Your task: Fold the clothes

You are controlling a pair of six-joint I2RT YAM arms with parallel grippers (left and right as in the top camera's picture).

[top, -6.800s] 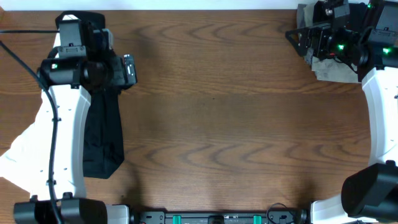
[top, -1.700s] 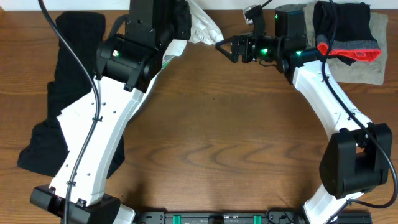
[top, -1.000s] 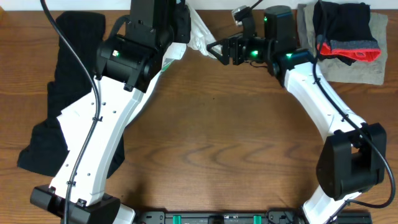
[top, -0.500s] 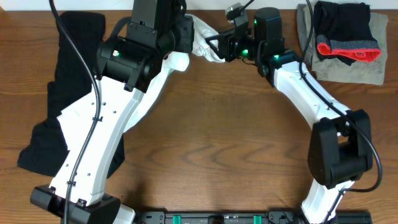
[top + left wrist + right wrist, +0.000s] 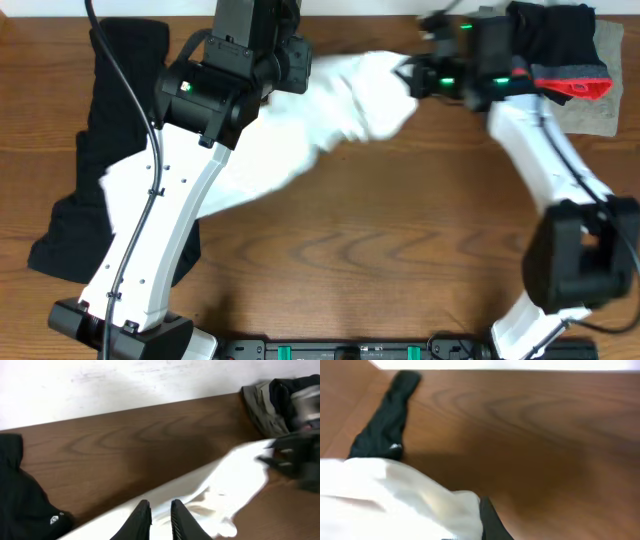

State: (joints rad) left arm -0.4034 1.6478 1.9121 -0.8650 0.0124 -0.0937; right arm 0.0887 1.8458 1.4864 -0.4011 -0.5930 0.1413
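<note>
Shirt [image 5: 345, 100]: white, blurred, at 12 o'clock held up over the table [image 5: 350, 250]. It spreads from one gripper across to the other, its tail running toward 8 o'clock under the left arm.
Right gripper [image 5: 410, 75]: at 1 o'clock, jaws clamped together on the shirt's bunched end.
Left gripper [image 5: 161, 510]: at 11 o'clock, right over the shirt. Jaws a slit apart; I cannot tell whether they pinch the cloth.
Black garment [image 5: 110, 130]: heaped along the 9 o'clock edge, small white logo showing, beside the shirt's tail.
Pile: at 2 o'clock, black-and-red garment [image 5: 560, 50] on a grey cloth [image 5: 590, 105], near the right arm.
</note>
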